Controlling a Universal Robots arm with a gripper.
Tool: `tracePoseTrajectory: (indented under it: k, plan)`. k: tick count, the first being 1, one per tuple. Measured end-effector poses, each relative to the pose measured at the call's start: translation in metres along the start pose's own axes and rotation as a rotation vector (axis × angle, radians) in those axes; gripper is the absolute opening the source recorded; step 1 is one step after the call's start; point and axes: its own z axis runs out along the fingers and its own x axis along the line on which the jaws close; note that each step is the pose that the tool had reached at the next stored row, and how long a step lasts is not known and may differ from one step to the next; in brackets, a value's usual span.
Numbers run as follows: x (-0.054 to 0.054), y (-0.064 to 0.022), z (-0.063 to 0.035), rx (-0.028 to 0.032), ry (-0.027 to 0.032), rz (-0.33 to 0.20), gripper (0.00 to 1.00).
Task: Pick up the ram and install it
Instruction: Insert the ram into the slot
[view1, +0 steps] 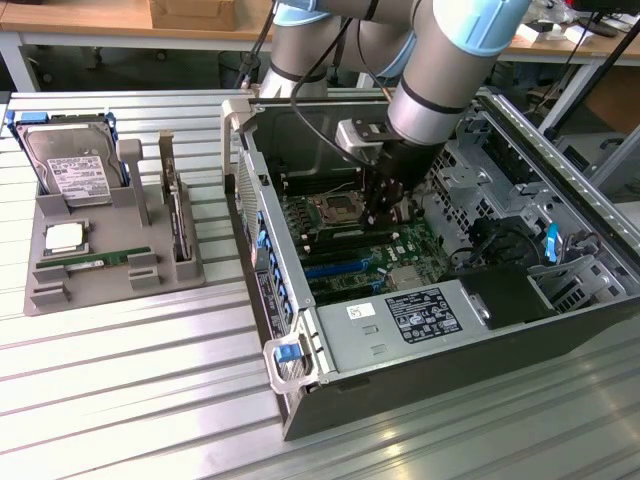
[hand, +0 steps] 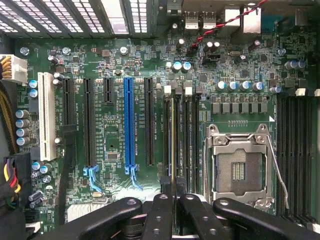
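Note:
My gripper (view1: 385, 212) hangs inside the open computer case, low over the green motherboard (hand: 115, 135) beside the empty processor socket (hand: 239, 165). In the wrist view the black fingers (hand: 159, 210) are shut on the ram (hand: 172, 135). It shows edge-on as a thin strip and lies along one of the black memory slots (hand: 184, 135) beside the socket. Whether it is seated in the slot I cannot tell. In the exterior view the arm hides the ram.
The case's metal walls (view1: 250, 190), drive cage (view1: 480, 160) and power supply (view1: 400, 320) hem the gripper in. A grey holder (view1: 40, 290) at the exterior view's left carries a hard drive (view1: 70, 170), a silver processor chip (view1: 65, 237), another green memory stick (view1: 95, 261) and an upright card (view1: 180, 215).

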Motion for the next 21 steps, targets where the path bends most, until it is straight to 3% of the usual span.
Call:
tracePoseTrajectory:
  k: [11,17,21]
  plan:
    - [0.001,0.0029,0.0109,-0.0004,0.0019,-0.006,0.12]
    - [0.001,0.0031,0.0084,0.0015,0.0015,-0.007,0.12]
    - [0.001,0.0030,0.0125,0.0012,0.0018,-0.007,0.12]
